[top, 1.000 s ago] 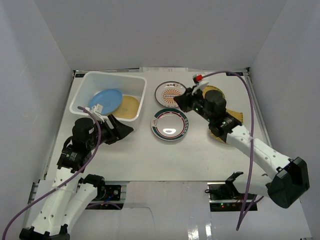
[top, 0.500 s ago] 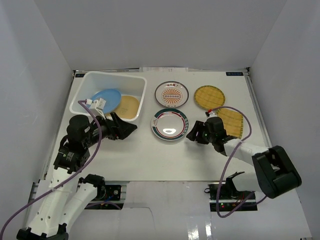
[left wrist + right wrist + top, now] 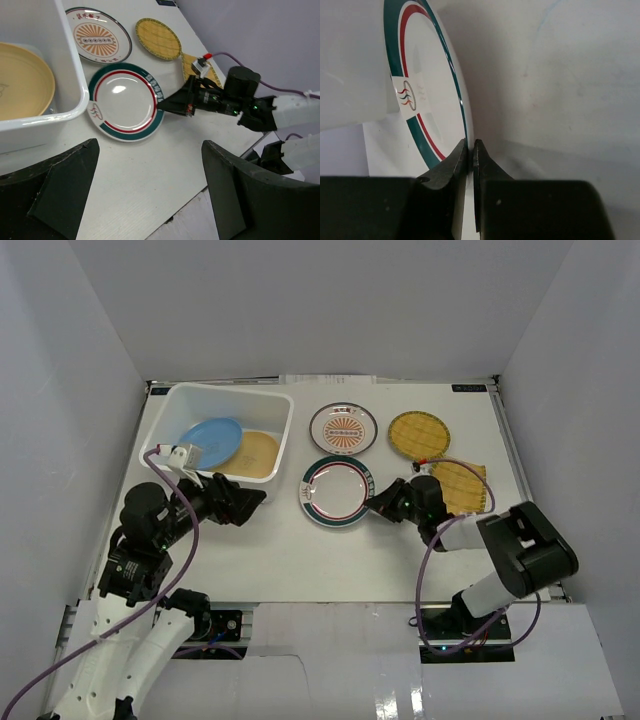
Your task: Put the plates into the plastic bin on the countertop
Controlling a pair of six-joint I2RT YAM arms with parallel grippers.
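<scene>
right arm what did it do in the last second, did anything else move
The right arm pulled back from the far plates and dropped low; the right end effector shut on the right rim of the green-red rimmed plate. The left end effector drew back slightly, open and empty. The plastic bin, its two plates, the sunburst plate and both woven plates stayed put.

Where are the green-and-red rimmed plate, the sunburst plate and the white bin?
green-and-red rimmed plate (image 3: 336,490): overhead view, its white centre.
sunburst plate (image 3: 343,428): overhead view, orange centre.
white bin (image 3: 230,388): overhead view, far rim.
</scene>
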